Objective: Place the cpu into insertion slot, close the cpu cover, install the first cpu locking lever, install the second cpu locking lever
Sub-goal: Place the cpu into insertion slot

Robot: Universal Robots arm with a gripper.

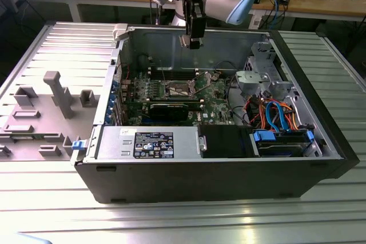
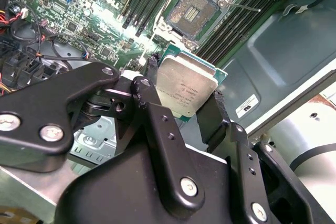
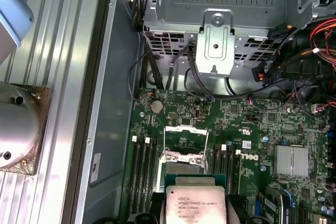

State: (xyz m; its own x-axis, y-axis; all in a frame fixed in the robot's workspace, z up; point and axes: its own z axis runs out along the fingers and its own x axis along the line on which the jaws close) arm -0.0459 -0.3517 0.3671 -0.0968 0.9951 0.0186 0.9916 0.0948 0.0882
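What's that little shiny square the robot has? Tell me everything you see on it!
It is the cpu, a small flat square chip with a silvery-grey metal top bearing small print and a thin green rim. The black gripper is shut on it, fingers pressing two opposite edges. It hangs inside the computer case above the green circuit board, apart from the dark square insertion slot, which lies uncovered.

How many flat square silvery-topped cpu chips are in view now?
1: the silvery square cpu clamped in the black gripper, near the empty dark insertion slot; others could be hidden.
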